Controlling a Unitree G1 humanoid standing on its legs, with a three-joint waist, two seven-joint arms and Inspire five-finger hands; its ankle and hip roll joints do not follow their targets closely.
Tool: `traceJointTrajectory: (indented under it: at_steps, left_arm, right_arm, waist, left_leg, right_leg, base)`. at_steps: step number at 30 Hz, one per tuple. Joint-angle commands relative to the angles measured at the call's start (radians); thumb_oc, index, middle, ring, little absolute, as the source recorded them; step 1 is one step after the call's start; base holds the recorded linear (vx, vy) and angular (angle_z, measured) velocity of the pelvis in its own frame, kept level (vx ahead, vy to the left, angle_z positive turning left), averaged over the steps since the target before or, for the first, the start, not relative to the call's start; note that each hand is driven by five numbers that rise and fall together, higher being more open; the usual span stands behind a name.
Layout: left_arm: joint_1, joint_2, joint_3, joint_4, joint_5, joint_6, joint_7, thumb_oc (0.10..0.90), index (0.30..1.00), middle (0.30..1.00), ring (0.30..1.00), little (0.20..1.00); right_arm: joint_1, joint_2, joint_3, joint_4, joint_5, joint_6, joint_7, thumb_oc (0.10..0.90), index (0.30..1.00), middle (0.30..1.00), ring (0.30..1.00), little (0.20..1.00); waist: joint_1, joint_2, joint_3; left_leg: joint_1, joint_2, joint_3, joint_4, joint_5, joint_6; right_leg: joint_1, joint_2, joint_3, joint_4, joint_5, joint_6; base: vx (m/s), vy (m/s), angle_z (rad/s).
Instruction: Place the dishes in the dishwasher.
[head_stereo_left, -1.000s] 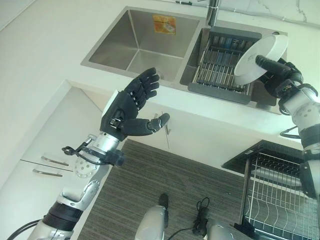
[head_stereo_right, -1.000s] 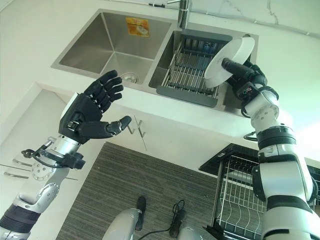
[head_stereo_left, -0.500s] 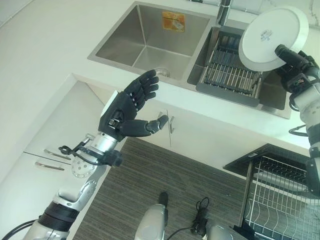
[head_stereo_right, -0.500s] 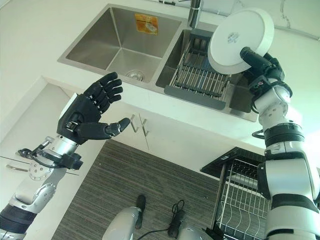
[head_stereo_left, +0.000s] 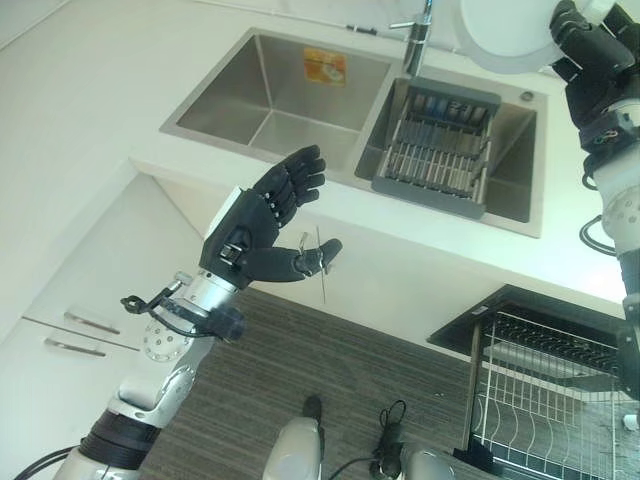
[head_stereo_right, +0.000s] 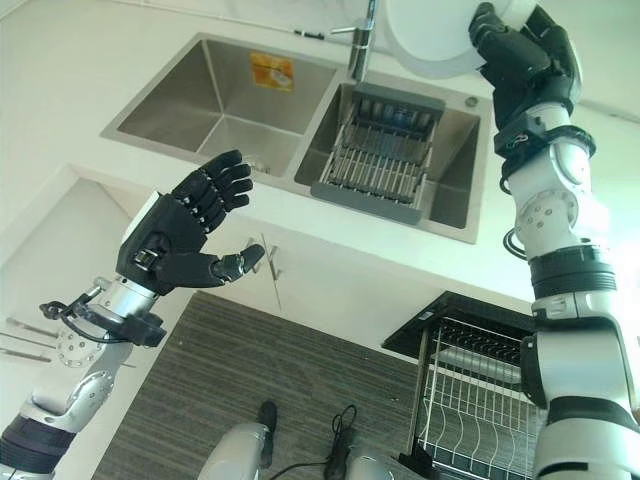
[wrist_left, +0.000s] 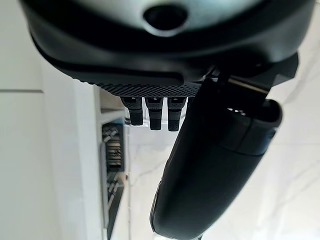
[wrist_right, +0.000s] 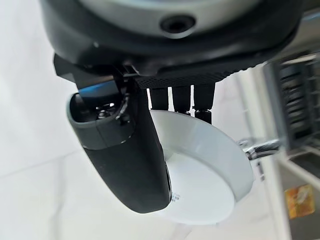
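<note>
My right hand (head_stereo_left: 592, 52) is raised at the upper right above the counter, shut on a white plate (head_stereo_left: 508, 28), thumb on one face and fingers on the other. In the right wrist view the plate (wrist_right: 212, 172) shows past the thumb (wrist_right: 125, 150). My left hand (head_stereo_left: 262, 222) hovers open in front of the counter edge, fingers spread, holding nothing. The pulled-out dishwasher rack (head_stereo_left: 545, 395) of steel wire sits low at the right, below the right arm.
A double steel sink (head_stereo_left: 270, 95) is set in the white counter. Its right basin holds a dark dish rack (head_stereo_left: 435, 150), behind which stands the faucet (head_stereo_left: 418, 40). White cabinet drawers (head_stereo_left: 70, 330) are at the left, over a grey floor.
My right hand has lifted the plate up and away from the sink rack, to the view's upper edge. The camera shifted too. The left hand stays open in much the same place.
</note>
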Motion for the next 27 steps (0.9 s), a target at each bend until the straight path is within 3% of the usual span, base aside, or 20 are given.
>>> traceJointTrajectory:
  at_steps: [1,6,8,11,13,14,15,17,21,22,27]
  left_arm:
    - [0.006,-0.03,0.029,-0.105,0.026,-0.12,0.001,0.8,0.9,0.9,0.9,0.9]
    - [0.031,-0.082,0.038,-0.112,0.067,-0.107,0.02,0.8,0.9,0.9,0.9,0.9]
    - [0.054,-0.109,0.052,-0.126,0.073,-0.128,0.021,0.8,0.9,0.9,0.9,0.9]
    - [0.065,-0.135,0.054,-0.14,0.109,-0.148,0.034,0.8,0.9,0.9,0.9,0.9]
    - [0.08,-0.149,0.064,-0.152,0.141,-0.152,0.043,0.8,0.9,0.9,0.9,0.9]
    - [0.114,-0.171,0.085,-0.177,0.22,-0.147,0.078,0.8,0.9,0.9,0.9,0.9]
    - [0.117,-0.155,0.083,-0.157,0.298,-0.144,0.119,0.8,0.9,0.9,0.9,0.9]
    - [0.112,-0.136,0.071,-0.15,0.336,-0.115,0.125,0.8,0.9,0.9,0.9,0.9]
    - [0.11,-0.13,0.018,-0.158,0.353,-0.083,0.051,0.8,0.9,0.9,0.9,0.9]
    - [0.096,-0.134,-0.037,-0.161,0.374,-0.078,0.041,0.8,0.9,0.9,0.9,0.9]
    - [0.076,-0.172,-0.136,-0.101,0.307,-0.033,0.023,0.8,0.9,0.9,0.9,0.9]
  right_arm:
    - [0.011,0.026,-0.046,-0.122,-0.021,-0.17,-0.013,0.4,0.3,0.3,0.3,0.3]
    - [0.188,0.174,-0.092,-0.419,-0.088,-0.176,-0.072,0.4,0.3,0.3,0.3,0.3]
    - [0.325,0.246,-0.111,-0.58,-0.152,-0.197,-0.087,0.4,0.3,0.3,0.3,0.3]
    - [0.455,0.312,-0.116,-0.677,-0.204,-0.221,-0.076,0.4,0.3,0.3,0.3,0.3]
    - [0.519,0.335,-0.12,-0.705,-0.216,-0.221,-0.056,0.4,0.3,0.3,0.3,0.3]
    - [0.642,0.345,-0.14,-0.738,-0.279,-0.244,-0.033,0.4,0.3,0.3,0.3,0.3]
    - [0.703,0.362,-0.156,-0.758,-0.296,-0.268,-0.019,0.4,0.3,0.3,0.3,0.3]
    - [0.743,0.378,-0.17,-0.786,-0.299,-0.277,-0.024,0.4,0.3,0.3,0.3,0.3]
    - [0.785,0.379,-0.214,-0.809,-0.371,-0.345,-0.062,0.4,0.3,0.3,0.3,0.3]
    - [0.778,0.383,-0.214,-0.823,-0.398,-0.362,-0.069,0.4,0.3,0.3,0.3,0.3]
    - [0.768,0.374,-0.191,-0.815,-0.418,-0.355,-0.069,0.4,0.3,0.3,0.3,0.3]
  waist:
    - [-0.008,-0.015,-0.2]
    - [-0.04,0.009,-0.211]
    - [-0.067,0.021,-0.206]
    - [-0.097,0.027,-0.196]
    - [-0.106,0.0,-0.174]
    - [-0.116,-0.017,-0.143]
    - [-0.151,0.012,-0.141]
    - [-0.169,0.027,-0.142]
    - [-0.196,0.024,-0.129]
    - [-0.204,0.026,-0.117]
    - [-0.221,0.023,-0.11]
  left_leg:
    - [-0.019,0.079,0.011,0.024,-0.049,-0.076]
    - [-0.005,0.132,0.057,0.024,-0.027,-0.093]
    - [-0.01,0.146,0.087,0.024,-0.019,-0.097]
    - [0.016,0.131,0.136,0.024,-0.01,-0.091]
    - [0.089,0.071,0.174,0.024,0.058,-0.081]
    - [0.111,-0.045,0.076,0.03,0.008,-0.045]
    - [0.135,-0.052,0.081,0.024,-0.108,-0.013]
    - [0.132,-0.054,0.076,0.024,-0.151,0.002]
    - [0.116,-0.092,0.059,0.024,-0.19,0.025]
    - [0.104,-0.108,0.054,0.024,-0.198,0.04]
    - [0.1,-0.123,0.049,0.024,-0.207,0.062]
  right_leg:
    - [0.028,-0.021,0.044,-0.043,-0.002,-0.017]
    - [0.04,-0.004,0.039,-0.043,-0.019,-0.036]
    - [0.034,0.002,0.038,-0.043,-0.025,-0.039]
    - [0.017,0.0,0.052,-0.043,-0.02,-0.04]
    - [0.015,-0.02,0.093,-0.043,-0.015,-0.048]
    - [-0.012,-0.033,0.17,-0.043,0.035,-0.026]
    - [-0.052,-0.026,0.195,-0.043,0.084,0.012]
    - [-0.083,-0.027,0.192,-0.043,0.123,0.039]
    - [-0.154,-0.058,0.188,-0.043,0.2,0.049]
    - [-0.174,-0.072,0.189,-0.043,0.218,0.053]
    - [-0.185,-0.069,0.204,-0.043,0.223,0.052]
  base:
    - [-0.06,-0.099,-0.22]
    - [-0.09,-0.112,-0.14]
    - [-0.17,-0.071,0.02]
    - [-0.14,0.025,0.09]
    - [-0.14,0.183,-0.05]
    - [-0.23,0.511,-0.81]
    - [-0.22,0.543,-0.96]
    - [-0.09,0.307,-0.45]
    - [-0.17,0.267,-0.3]
    - [-0.21,0.284,0.02]
    - [-0.08,0.171,-0.11]
